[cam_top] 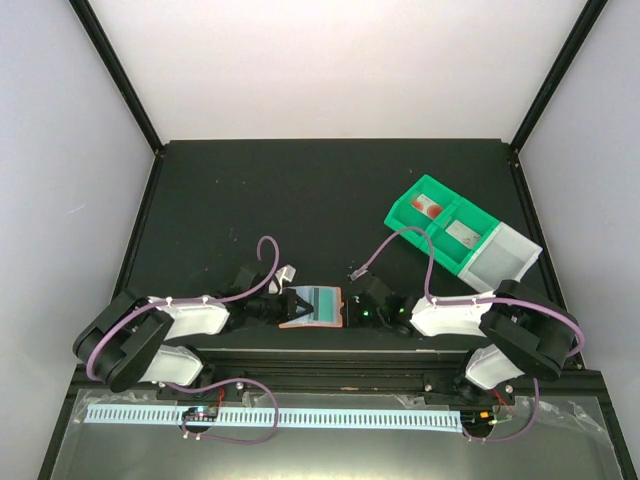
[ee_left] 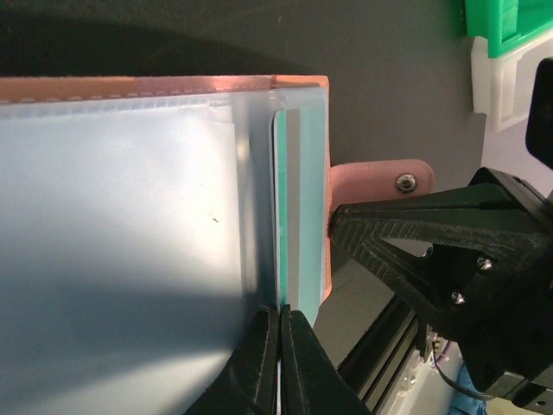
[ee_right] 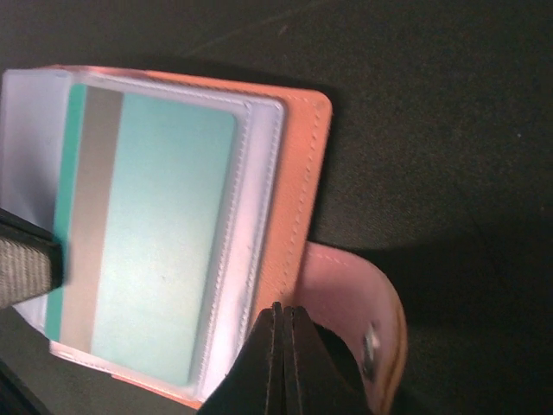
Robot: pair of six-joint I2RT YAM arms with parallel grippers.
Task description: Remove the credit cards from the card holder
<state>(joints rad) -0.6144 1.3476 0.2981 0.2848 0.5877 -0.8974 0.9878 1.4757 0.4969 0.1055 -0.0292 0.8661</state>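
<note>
The salmon-pink card holder (cam_top: 310,322) lies open at the near edge of the black table, between my two grippers. A teal credit card (ee_right: 164,233) with a grey stripe sits in its clear sleeve and also shows as the teal card (ee_left: 311,199) in the left wrist view. My left gripper (ee_left: 278,313) is shut, tips at the sleeve's edge beside that card; I cannot tell whether anything is pinched. My right gripper (ee_right: 282,309) is shut, its tips on the holder's salmon border (ee_right: 294,173) next to the snap tab (ee_right: 363,311). Other cards are hidden.
A green compartment bin (cam_top: 440,225) with a white tray (cam_top: 505,255) joined to it stands at the right rear. The metal rail of the table's front edge (cam_top: 330,355) runs just below the holder.
</note>
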